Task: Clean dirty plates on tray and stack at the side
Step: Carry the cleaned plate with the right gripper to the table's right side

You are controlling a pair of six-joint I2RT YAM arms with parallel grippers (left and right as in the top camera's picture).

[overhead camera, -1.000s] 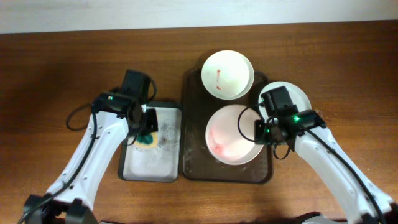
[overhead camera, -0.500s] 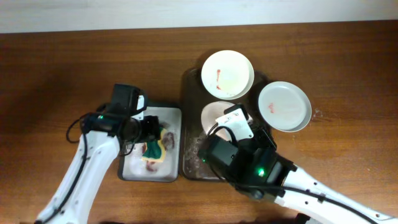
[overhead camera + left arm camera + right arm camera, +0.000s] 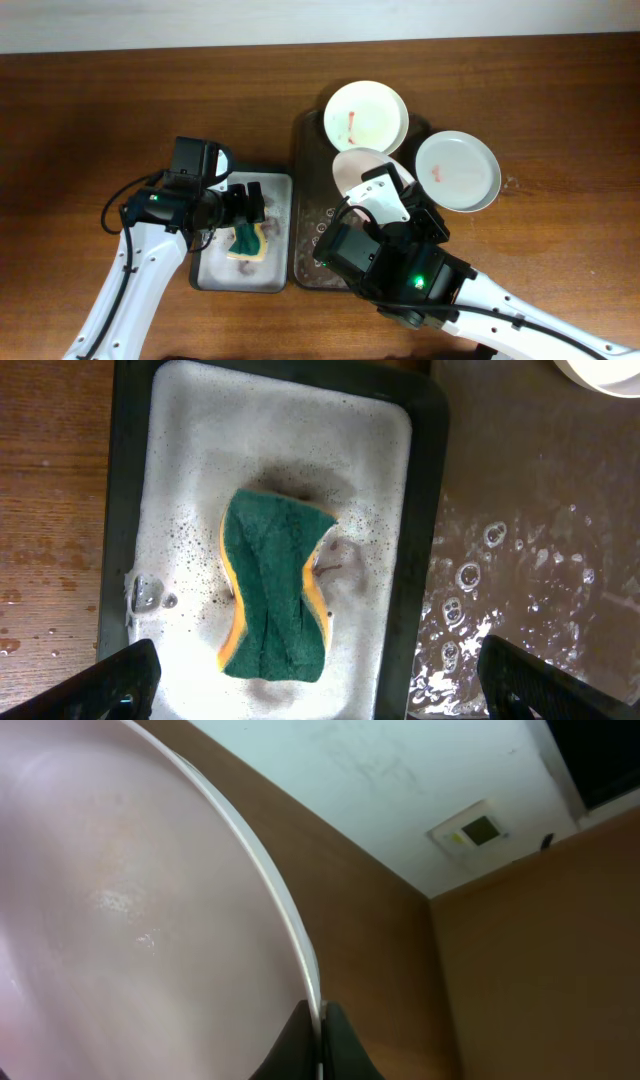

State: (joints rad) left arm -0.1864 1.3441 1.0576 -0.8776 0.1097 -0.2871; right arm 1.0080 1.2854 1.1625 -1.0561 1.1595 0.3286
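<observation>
While right hand (image 3: 318,1022) grips plate (image 3: 120,920), sponge (image 3: 275,585) lies free

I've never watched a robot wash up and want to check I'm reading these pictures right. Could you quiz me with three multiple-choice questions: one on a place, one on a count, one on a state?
1. Where does the green sponge lie?
A) in the foamy grey tray
B) on a plate
C) on the floor

2. How many white plates are in view?
A) two
B) three
C) five

3. What state is the right gripper in?
A) open and empty
B) shut on a plate's rim
C) holding a cup

Answers:
1 A, the left wrist view shows the sponge lying in the suds.
2 B, there is the far plate at the brown tray's end, the side plate on the table, and the held plate.
3 B, the right wrist view shows the rim pinched between its fingertips.
</observation>
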